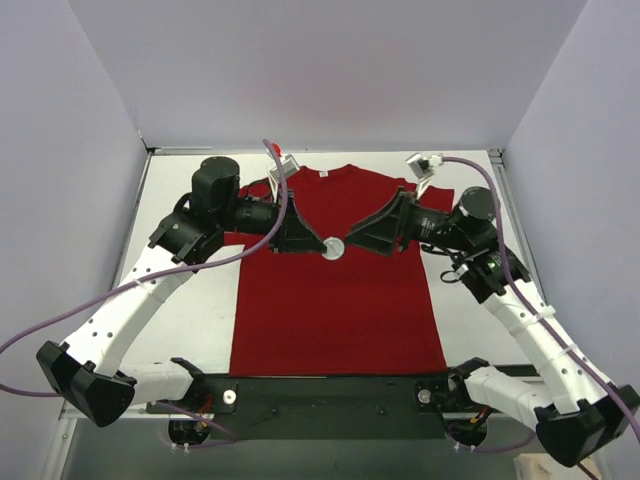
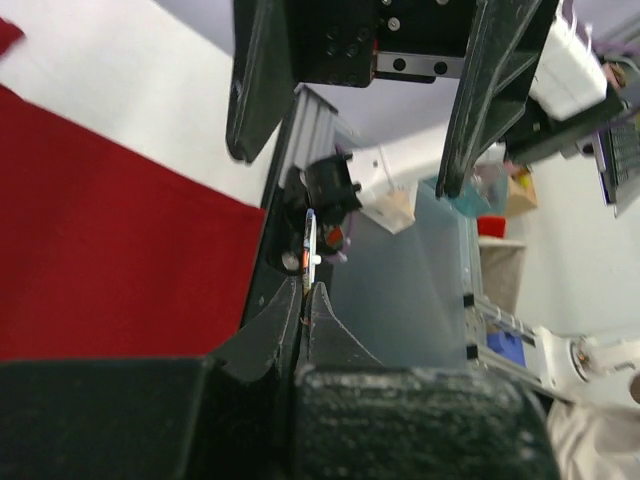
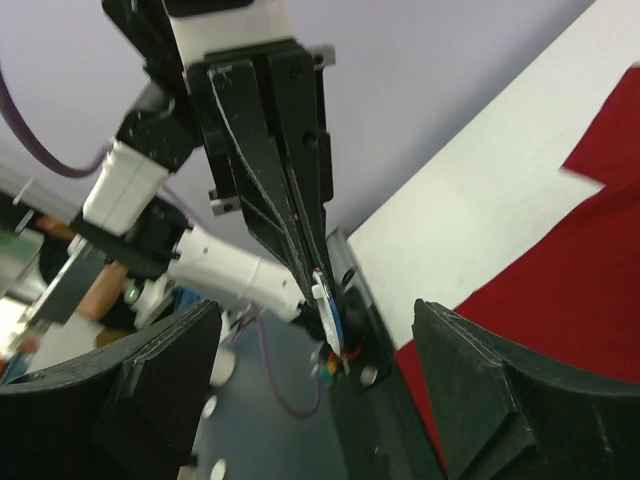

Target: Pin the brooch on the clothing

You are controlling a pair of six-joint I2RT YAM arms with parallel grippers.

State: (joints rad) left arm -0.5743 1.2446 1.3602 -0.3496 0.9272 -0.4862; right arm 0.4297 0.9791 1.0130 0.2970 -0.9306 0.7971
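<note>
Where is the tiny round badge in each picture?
Top external: the brooch is mid-picture, between the left gripper and right gripper, over the T-shirt.
Left wrist: centre, edge-on, pinched at the left gripper's tips.
Right wrist: centre, at the tip of the left gripper.
Shared landmark: the dark red T-shirt.

Bright, even light; soft shadows; wrist-view foregrounds blurred

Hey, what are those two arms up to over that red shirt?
A dark red T-shirt lies flat on the table. The left hand pinches a tiny round brooch by its edge, holding it above the shirt's chest. The right hand stands open on either side of the brooch, not gripping it. The brooch is not yet pinned on.
</note>
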